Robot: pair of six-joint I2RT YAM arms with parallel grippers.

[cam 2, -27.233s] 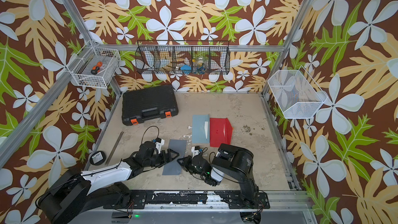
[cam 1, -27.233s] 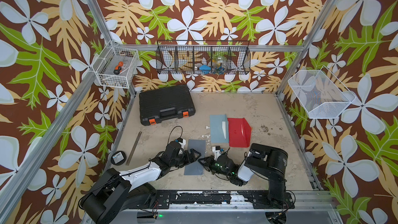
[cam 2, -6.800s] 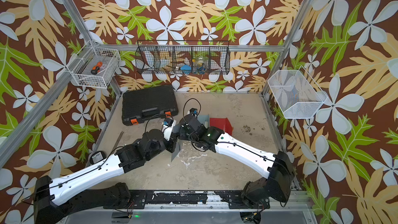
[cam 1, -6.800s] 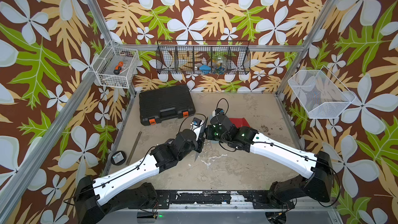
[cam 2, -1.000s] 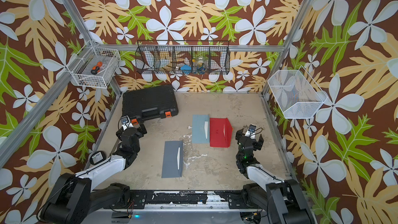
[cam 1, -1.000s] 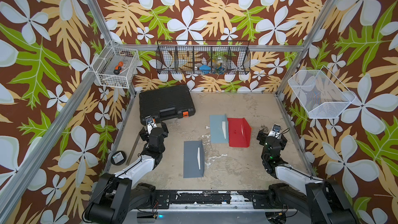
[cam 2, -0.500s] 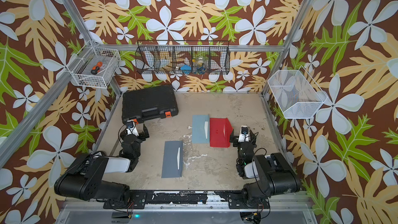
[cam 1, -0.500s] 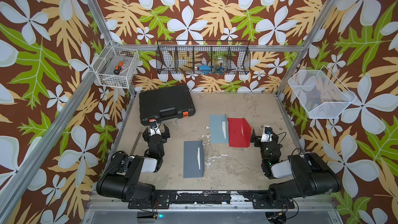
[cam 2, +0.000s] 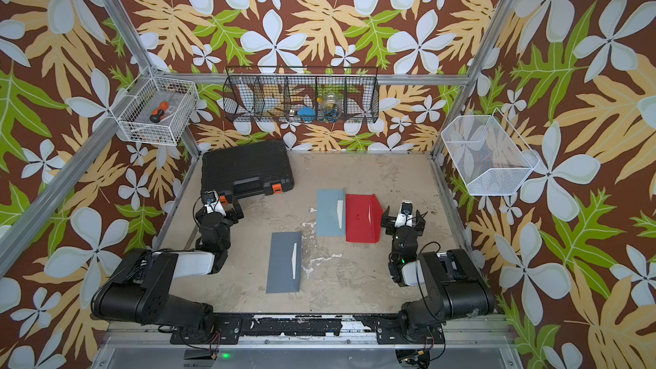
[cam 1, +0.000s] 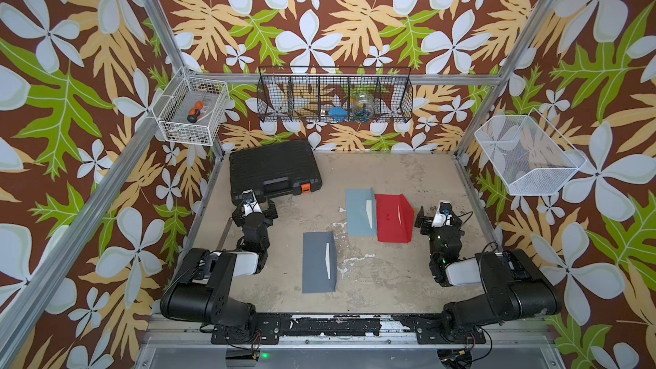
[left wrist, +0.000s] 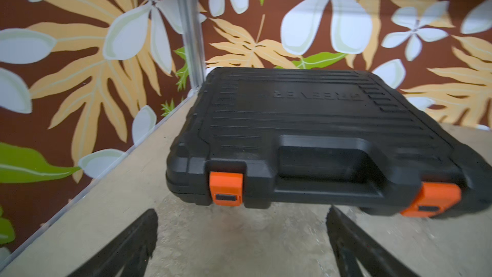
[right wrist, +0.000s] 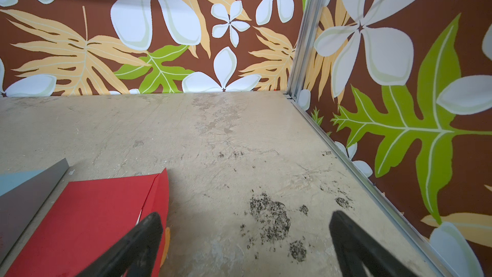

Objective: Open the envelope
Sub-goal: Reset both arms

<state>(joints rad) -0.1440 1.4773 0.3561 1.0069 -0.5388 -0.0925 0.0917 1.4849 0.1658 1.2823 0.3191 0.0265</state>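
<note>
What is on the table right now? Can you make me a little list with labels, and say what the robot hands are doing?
dark grey envelope: flat on the table, flap open
light blue envelope: flap open, beside the red one
red envelope: flap open
black case: closed, back left corner
left gripper: open, empty, near the case
right gripper: open, empty, next to the red envelope

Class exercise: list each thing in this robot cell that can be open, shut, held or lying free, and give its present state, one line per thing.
Dark grey envelope: flap open, lying flat, unheld.
Light blue envelope: flap open, flat, beside the red one.
Red envelope: flap open, flat.
Black tool case: shut, both orange latches down.
Left end effector: open, empty.
Right end effector: open, empty.
</note>
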